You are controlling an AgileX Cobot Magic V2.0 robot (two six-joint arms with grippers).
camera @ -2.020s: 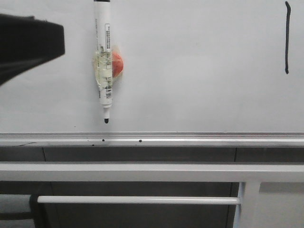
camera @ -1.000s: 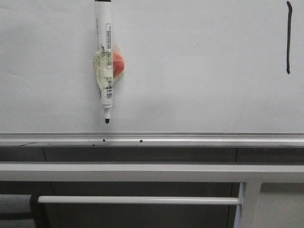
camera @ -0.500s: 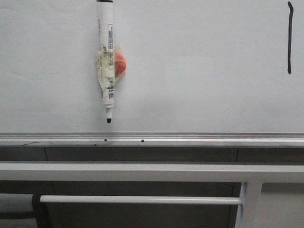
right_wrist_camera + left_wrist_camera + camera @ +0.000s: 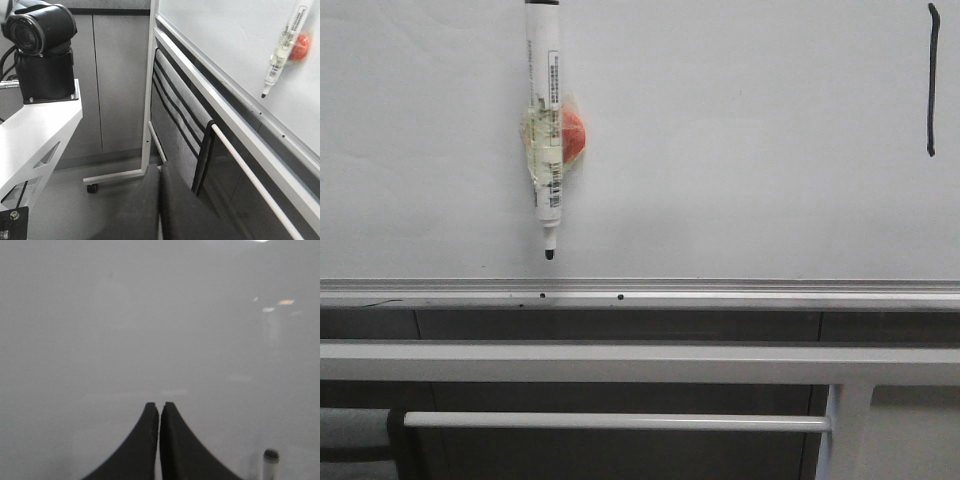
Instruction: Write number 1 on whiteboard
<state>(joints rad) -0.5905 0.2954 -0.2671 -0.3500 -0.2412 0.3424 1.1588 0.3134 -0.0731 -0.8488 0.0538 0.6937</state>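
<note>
Both tools are closed on nothing: my left tool (image 4: 159,410) faces bare whiteboard (image 4: 740,150), my right tool (image 4: 159,175) hangs low, off it. Off beside my left tool, the pen (image 4: 546,130) hangs tip-down; the 1 (image 4: 931,80) stands upright far to its right.

The whiteboard (image 4: 740,180) bears the number 1 (image 4: 931,80) and, apparently taped, a marker pen (image 4: 547,130).
</note>
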